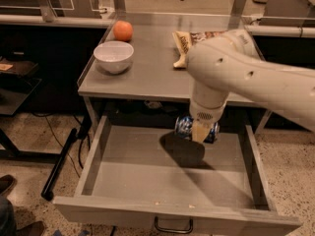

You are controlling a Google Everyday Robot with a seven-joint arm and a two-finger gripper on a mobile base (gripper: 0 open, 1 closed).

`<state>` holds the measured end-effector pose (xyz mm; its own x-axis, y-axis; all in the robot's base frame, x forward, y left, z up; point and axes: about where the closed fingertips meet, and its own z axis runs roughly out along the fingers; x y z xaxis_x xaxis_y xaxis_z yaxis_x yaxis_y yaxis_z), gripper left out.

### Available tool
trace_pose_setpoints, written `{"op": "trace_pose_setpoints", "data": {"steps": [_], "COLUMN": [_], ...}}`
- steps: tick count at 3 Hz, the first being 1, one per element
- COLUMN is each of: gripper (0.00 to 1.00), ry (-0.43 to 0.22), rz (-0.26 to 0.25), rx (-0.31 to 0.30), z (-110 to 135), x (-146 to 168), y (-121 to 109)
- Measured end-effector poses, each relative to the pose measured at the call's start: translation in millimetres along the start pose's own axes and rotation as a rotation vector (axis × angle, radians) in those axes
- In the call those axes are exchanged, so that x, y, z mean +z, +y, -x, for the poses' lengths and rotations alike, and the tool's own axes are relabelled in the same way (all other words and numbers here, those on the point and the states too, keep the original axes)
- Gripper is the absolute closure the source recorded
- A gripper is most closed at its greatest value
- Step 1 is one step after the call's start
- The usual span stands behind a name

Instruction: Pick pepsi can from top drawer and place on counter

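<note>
While the gripper (200, 130) hangs over the open top drawer (129, 173), its fingers are found clamped on the pepsi can (185, 125), which is held on its side clear of the drawer floor, with a shadow cast beneath. The can is judged to sit just below the front edge of the counter (147, 80). A straight rise could knock it against that edge and loosen the grip. A snack bag (183, 43) and white bowl (113, 56) are noted on the counter, narrowing the placement area.
</note>
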<state>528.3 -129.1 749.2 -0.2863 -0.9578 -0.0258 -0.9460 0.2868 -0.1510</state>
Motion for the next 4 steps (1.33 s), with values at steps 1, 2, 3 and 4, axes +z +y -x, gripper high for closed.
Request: {"op": "trace_pose_setpoints", "data": {"steps": [1,2,3,4], "gripper": [1.00,1.00,1.00,1.00], "ry": [0.031,0.069,0.074,0.050], "rz": [-0.053,-0.092,-0.097,-0.109], "rx": [0.032,0.048,0.055,0.069], "z": [-20,-36,-39,-36], "x": [-48,-89,-98,-105], "y": [-32,-53,-56,-71]}}
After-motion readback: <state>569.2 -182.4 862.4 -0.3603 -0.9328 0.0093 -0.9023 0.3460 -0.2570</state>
